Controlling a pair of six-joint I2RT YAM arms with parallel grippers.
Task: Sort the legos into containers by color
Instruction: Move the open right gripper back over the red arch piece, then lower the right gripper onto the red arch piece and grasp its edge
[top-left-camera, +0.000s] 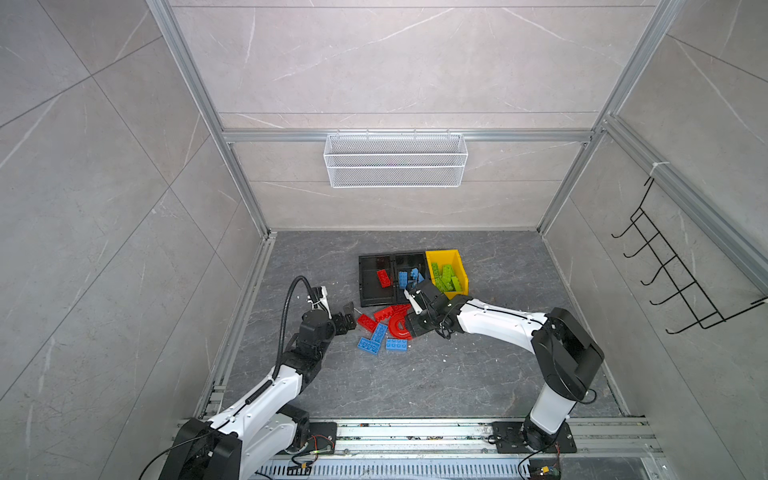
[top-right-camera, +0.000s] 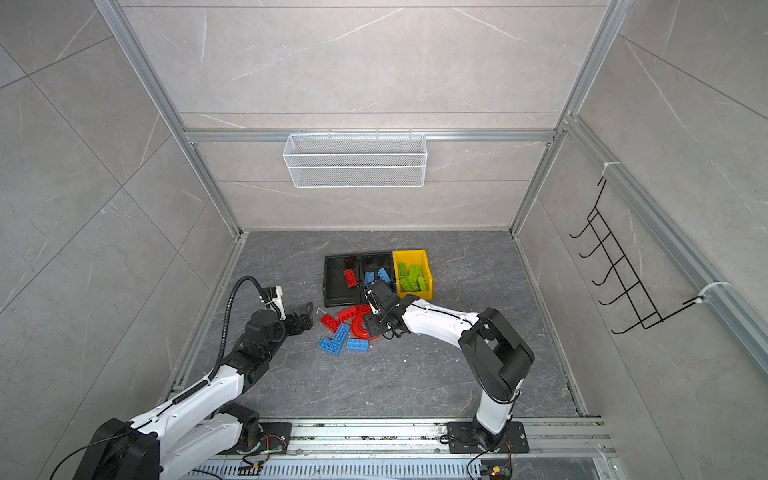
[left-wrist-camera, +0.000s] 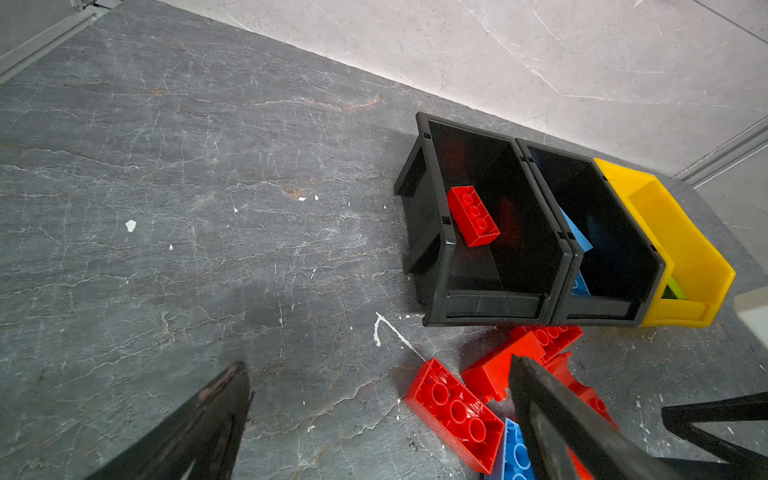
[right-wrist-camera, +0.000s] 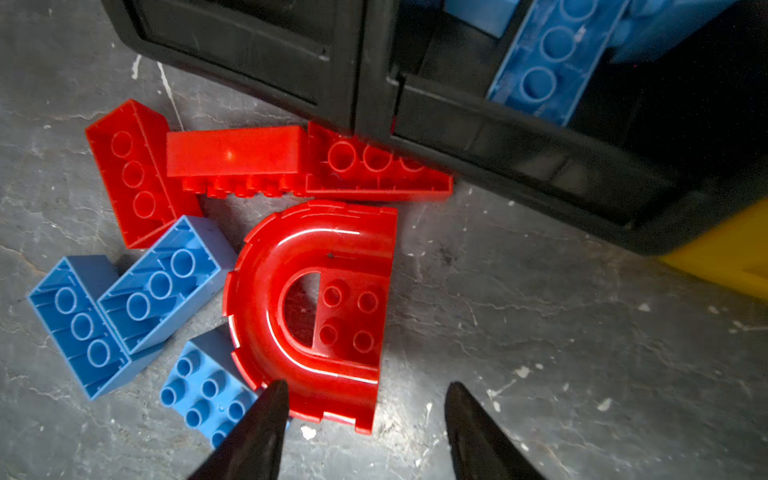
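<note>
The right gripper is half open and empty, at lower centre of the right wrist frame. The red arch lies immediately ahead, curve toward frame left, mouth toward frame right. One fingertip overlaps its lower limb, contact uncertain. The left gripper, fully open and empty, is farther off. Both top views hide the right fingertips under the wrist, yet show the black bins just above the arch.

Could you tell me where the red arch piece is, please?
In both top views the red arch piece lies on the tabletop, centre, before the black bins, beside the loose blue bricks, partly under the right gripper.
</note>
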